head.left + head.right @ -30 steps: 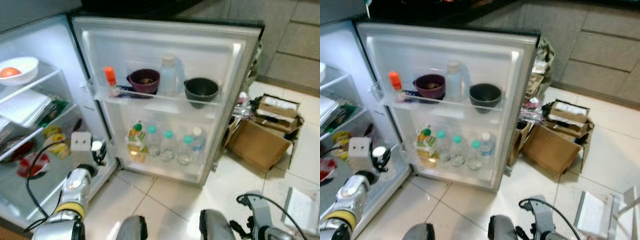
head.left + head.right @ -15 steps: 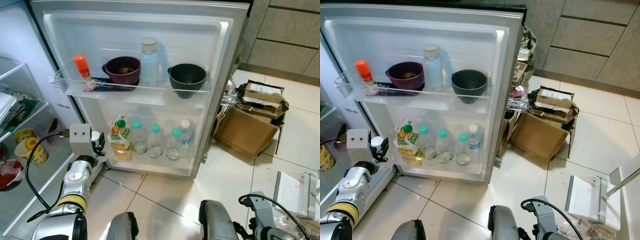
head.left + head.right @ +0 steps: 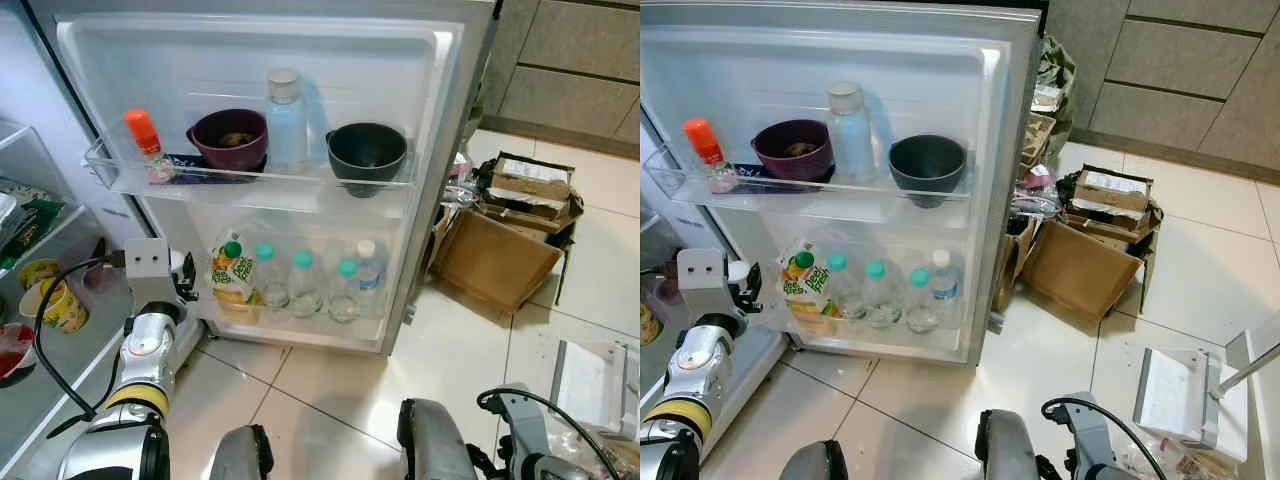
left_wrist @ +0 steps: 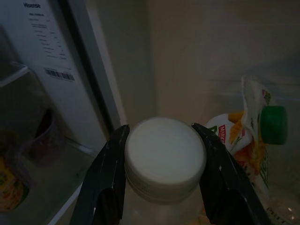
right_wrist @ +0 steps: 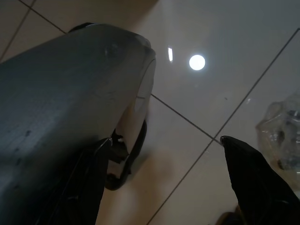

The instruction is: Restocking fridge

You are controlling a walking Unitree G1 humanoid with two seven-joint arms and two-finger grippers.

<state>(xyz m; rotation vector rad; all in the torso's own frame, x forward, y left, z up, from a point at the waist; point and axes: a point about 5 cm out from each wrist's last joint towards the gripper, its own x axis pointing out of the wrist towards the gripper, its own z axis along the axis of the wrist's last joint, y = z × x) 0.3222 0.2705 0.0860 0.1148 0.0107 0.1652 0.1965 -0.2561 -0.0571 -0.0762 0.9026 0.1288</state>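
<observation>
The big white fridge door point(image 3: 250, 60) was swung wide open over the pale tiled floor point(image 3: 330, 390), with the fridge's lit interior shelves point(image 3: 40, 250) off to the robot's left. A pile of brown cardboard boxes point(image 3: 500, 250) sat on the floor to the right of the door. Up in the door's clear upper shelf point(image 3: 250, 180) there was an orange-capped small bottle point(image 3: 143, 140), a maroon bowl point(image 3: 228, 138), a tall clear plastic bottle with a pale cap point(image 3: 285, 120) and a dark grey bowl point(image 3: 366, 155), all in a row. The lower door shelf point(image 3: 300, 320) held a juice pouch with a green cap point(image 3: 232, 275) and then four small water bottles point(image 3: 310, 285) lined up just beside it. The left gripper point(image 4: 161, 159) was raised at the hinge end of that lower shelf, fingers point(image 4: 105, 187) clamped on either side of a white-capped clear bottle point(image 4: 165, 157), with the pouch just beyond it in the wrist view. The right gripper point(image 5: 164, 183) hung low over the tiles beside the robot's grey leg point(image 5: 61, 108), fingers spread wide with nothing between them, and a crumpled clear plastic bottle point(image 5: 283, 136) lay on the floor nearby.
</observation>
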